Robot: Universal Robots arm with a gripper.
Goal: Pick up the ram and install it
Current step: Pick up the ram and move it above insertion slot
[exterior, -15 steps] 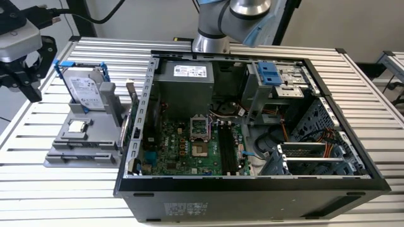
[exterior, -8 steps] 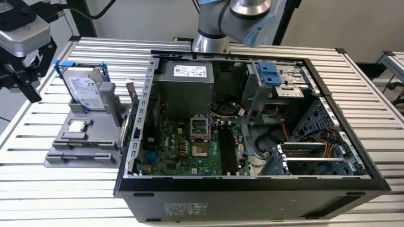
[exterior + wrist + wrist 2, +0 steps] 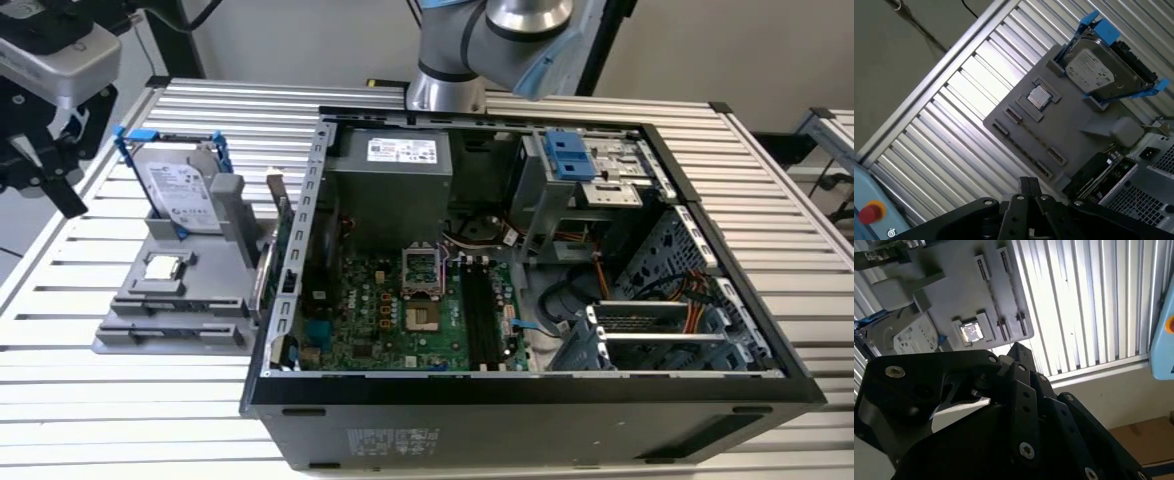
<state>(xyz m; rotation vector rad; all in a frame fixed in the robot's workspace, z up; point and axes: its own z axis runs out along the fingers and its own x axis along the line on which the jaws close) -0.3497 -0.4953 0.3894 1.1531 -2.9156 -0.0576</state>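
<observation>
The table (image 3: 120, 400) is silver, ribbed in long stripes. At the exterior view's left, a plain grey tray (image 3: 174, 325) carries a silver drive (image 3: 180, 190) with a white label, in a bright blue frame (image 3: 124, 140). The case (image 3: 534, 420) is black and its board (image 3: 387, 310) is green. The hand (image 3: 1018, 354) is black.

- No print can be made out on anything here.
- The hard drive (image 3: 1089, 65) has a white label in the first wrist view, its lines too fine to read.
- The power supply (image 3: 400, 150) has a pale label in the exterior view, also unreadable.
- The computer case (image 3: 534, 385) has a grey sticker (image 3: 394, 440) on its outer wall, and that blurs out too.
</observation>
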